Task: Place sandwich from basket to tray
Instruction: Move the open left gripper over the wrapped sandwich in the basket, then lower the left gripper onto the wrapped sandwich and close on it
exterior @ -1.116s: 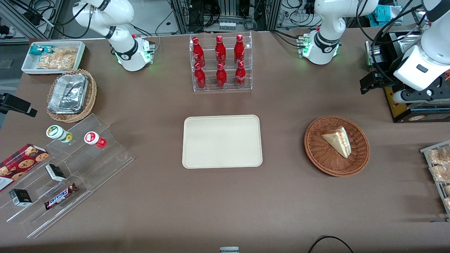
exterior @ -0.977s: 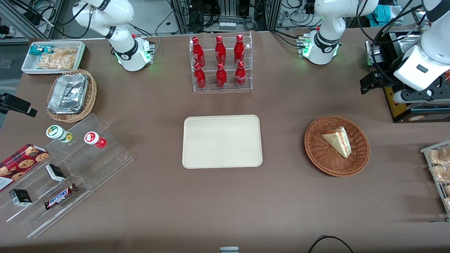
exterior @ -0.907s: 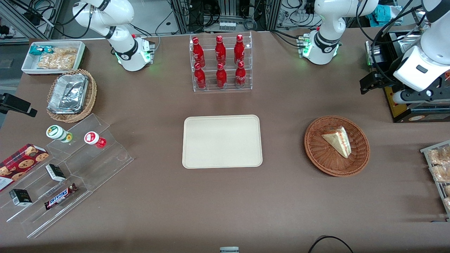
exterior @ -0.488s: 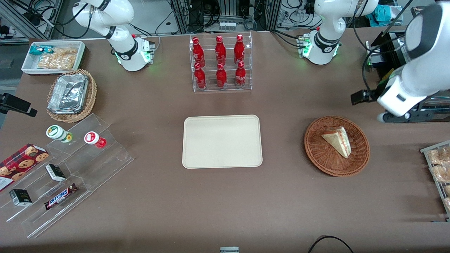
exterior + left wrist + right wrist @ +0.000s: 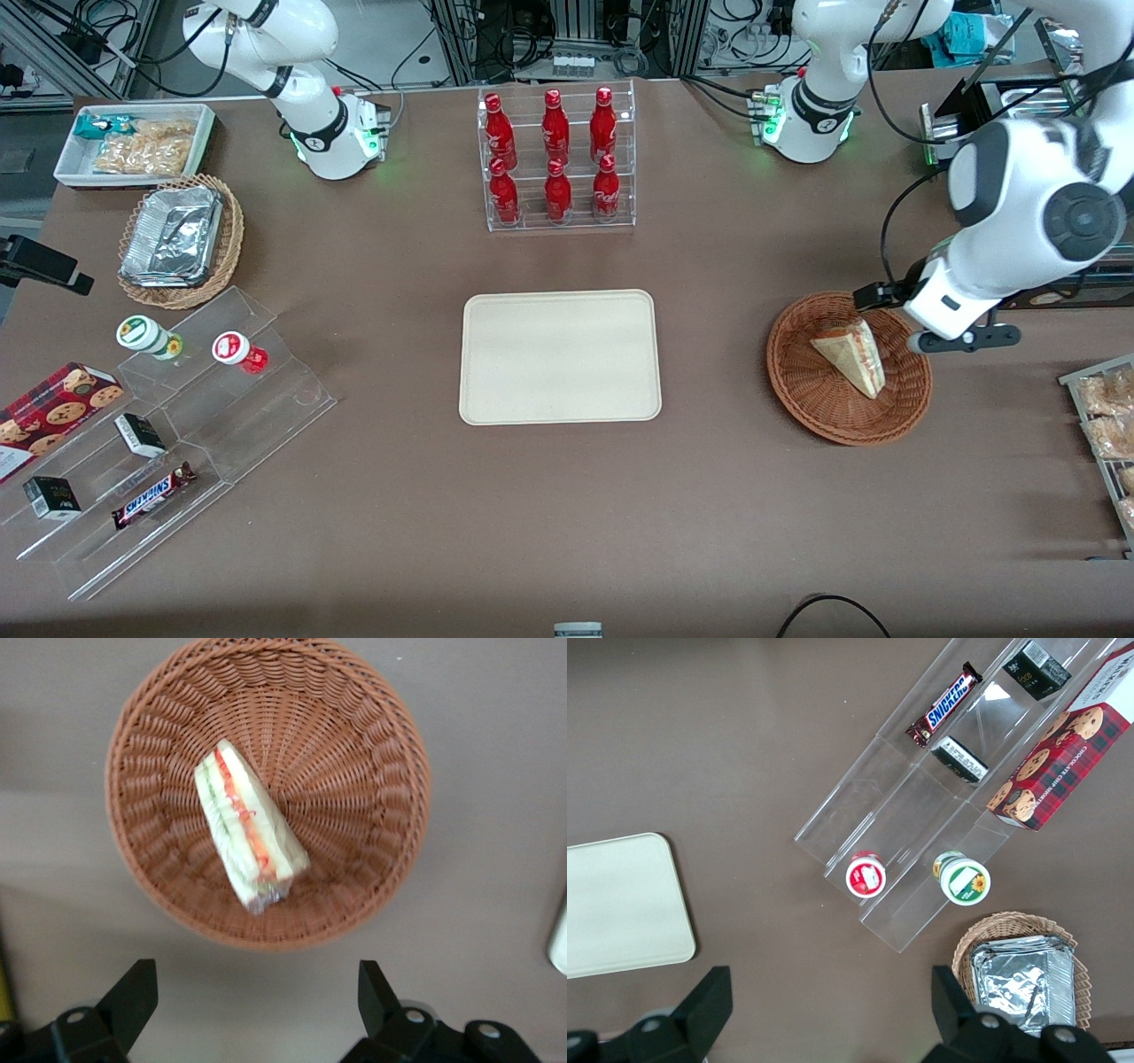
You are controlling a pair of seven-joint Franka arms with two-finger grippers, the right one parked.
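Sandwich (image 5: 852, 356): it is lying in the basket (image 5: 904, 416), a pale wedge tipped on its side, with the red and green filling edge (image 5: 237, 811) facing up toward the wrist camera.

Basket: it is sitting on the brown table (image 5: 709, 496) toward the working arm's end, well apart from the tray (image 5: 559, 356).

Tray: it is lying flat at the middle of the table, nearer to the front camera than the clear rack of red bottles (image 5: 555, 158).

Gripper (image 5: 255, 1001): it is hanging above the table just beside the basket's rim, with the two dark fingers (image 5: 133, 997) spread wide and nothing between them. In the front view the fingers are showing past the arm's white wrist (image 5: 943, 301), but the height above the wicker is hard to judge; it appears not to be touching sandwich or basket.

Sandwich and gripper: the wedge is sitting clear of the finger gap, nearer the basket's middle.
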